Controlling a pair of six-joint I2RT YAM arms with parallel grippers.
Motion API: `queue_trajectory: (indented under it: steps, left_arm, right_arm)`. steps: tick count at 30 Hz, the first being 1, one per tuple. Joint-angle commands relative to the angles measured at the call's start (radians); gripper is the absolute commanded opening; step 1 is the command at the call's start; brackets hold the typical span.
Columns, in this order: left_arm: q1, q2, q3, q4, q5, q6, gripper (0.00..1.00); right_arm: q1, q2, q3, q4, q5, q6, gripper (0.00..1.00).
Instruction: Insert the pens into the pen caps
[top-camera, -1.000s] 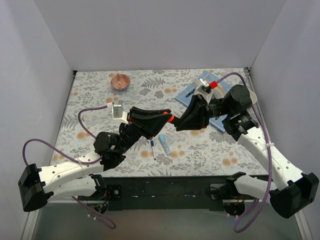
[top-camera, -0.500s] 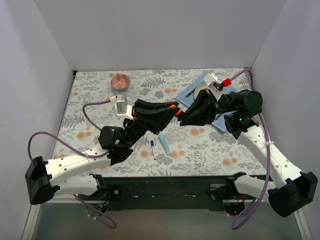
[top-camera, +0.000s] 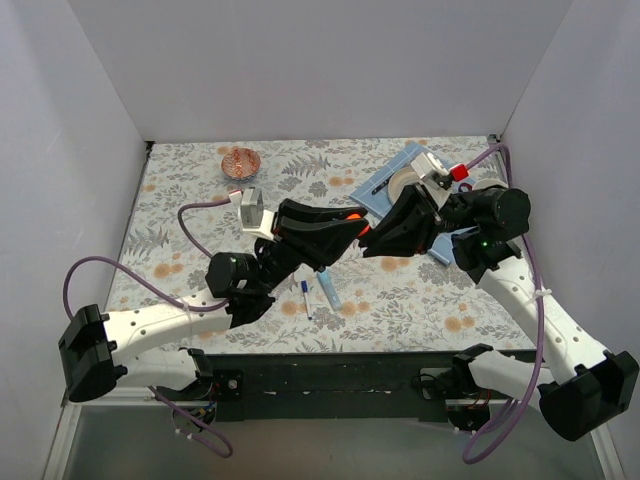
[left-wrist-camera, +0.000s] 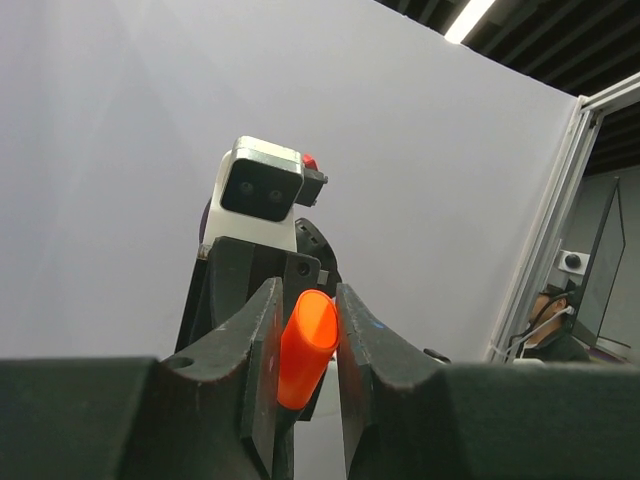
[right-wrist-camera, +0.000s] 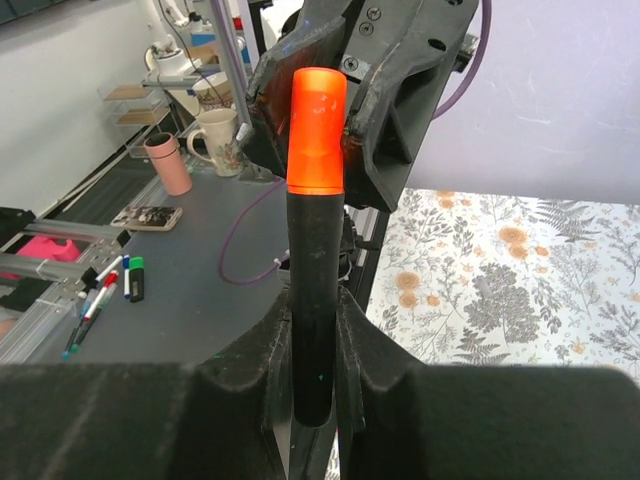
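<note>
We counted three pens: one black marker (right-wrist-camera: 312, 290), one thin white pen (top-camera: 305, 297), one light-blue marker (top-camera: 328, 288). Caps: we found one, the orange cap (right-wrist-camera: 318, 130). Grippers numbered two, left gripper (left-wrist-camera: 305, 320) and right gripper (right-wrist-camera: 314, 345). One small patterned bowl (top-camera: 240, 162) noted.

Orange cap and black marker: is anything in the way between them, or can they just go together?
Nothing visible does. The left gripper pinches the orange cap, the right gripper holds the black marker, and in the right wrist view the cap sits right on the marker's end, no gap showing.
</note>
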Motion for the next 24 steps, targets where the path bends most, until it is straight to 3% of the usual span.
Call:
queue_trajectory:
  steps: [1, 4, 11, 12, 17, 24]
  left_arm:
    - [-0.106, 0.201, -0.069, -0.729, 0.304, -0.048, 0.0]
    - [-0.006, 0.141, -0.022, -0.844, 0.288, -0.061, 0.0]
    - [0.279, 0.009, 0.033, -0.98, 0.314, -0.039, 0.0]
    - [0.303, 0.003, 0.043, -1.026, 0.314, -0.032, 0.0]
    - [0.47, 0.001, 0.102, -1.21, 0.258, 0.069, 0.0]
    - [0.69, 0.081, 0.114, -1.508, 0.21, 0.228, 0.0]
  right_arm:
    - [0.019, 0.012, 0.073, 0.084, 0.409, -0.023, 0.01]
    - [0.018, -0.049, -0.043, 0.042, 0.383, -0.03, 0.03]
    - [0.019, -0.293, -0.289, -0.24, 0.444, -0.148, 0.59]
    - [0.019, -0.313, -0.306, -0.271, 0.455, -0.161, 0.62]
    - [0.018, -0.405, -0.358, -0.422, 0.548, -0.225, 0.71]
    - [0.019, -0.442, -0.375, -0.548, 0.647, -0.311, 0.73]
